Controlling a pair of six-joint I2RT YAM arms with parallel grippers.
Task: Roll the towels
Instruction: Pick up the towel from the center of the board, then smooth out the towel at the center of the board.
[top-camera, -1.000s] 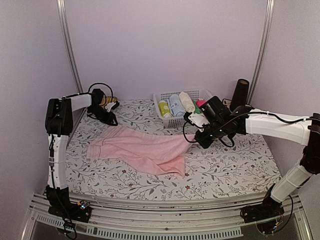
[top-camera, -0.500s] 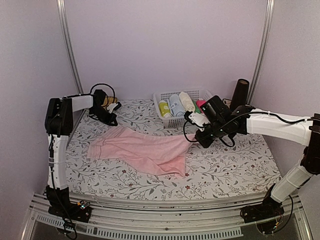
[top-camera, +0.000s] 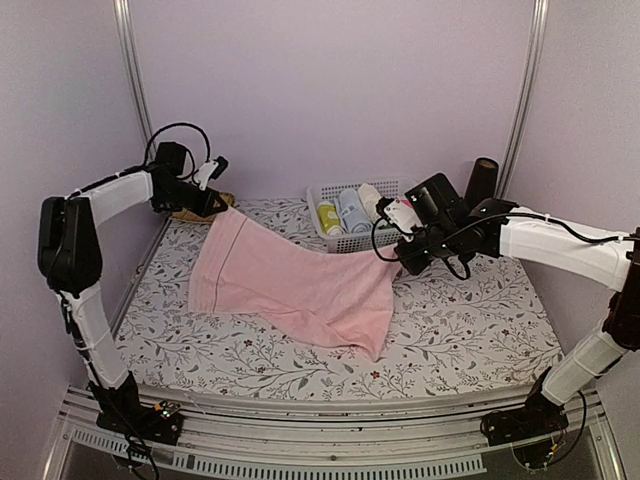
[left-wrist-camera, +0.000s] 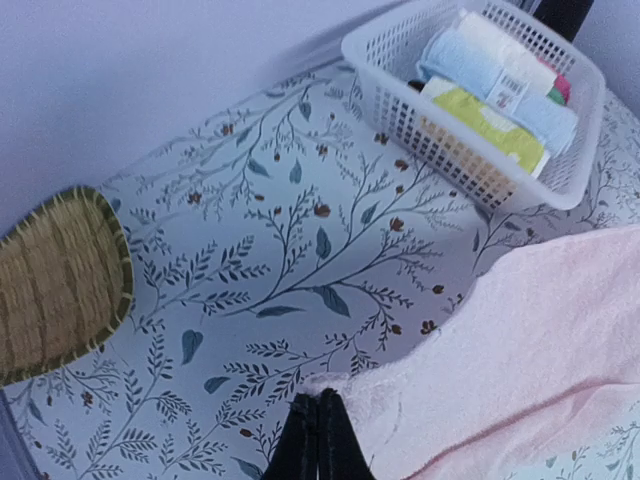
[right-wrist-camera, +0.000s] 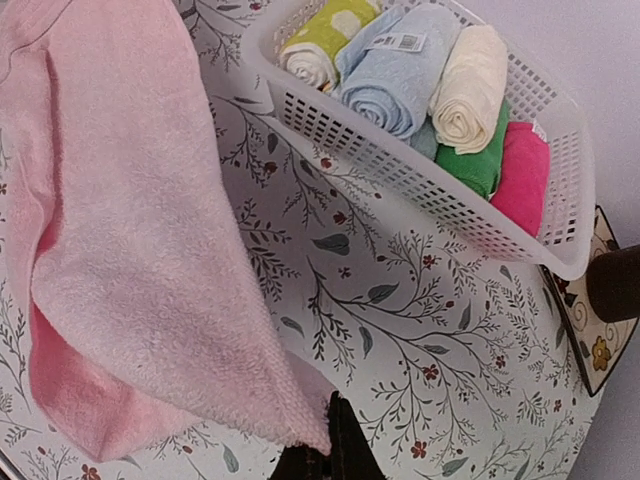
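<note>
Here's my left arm (top-camera: 88, 320): white shells on the long links, chunky black housings at the joints. A thin black wrist cable (top-camera: 165, 133) curls off it in a loop. Now my right arm (top-camera: 560, 252), same livery: a white tube with a black forearm cable (top-camera: 565, 233) running along it and a small white block (top-camera: 404, 213) by the wrist. Left gripper (top-camera: 228, 205) and right gripper (top-camera: 398, 263) are both black. Up close, my fingers (left-wrist-camera: 308, 445) are slim, dark, matte blades. Down low are black bases (top-camera: 140, 422), tiny lights glowing.

Soft, even light; sharp focus.
</note>
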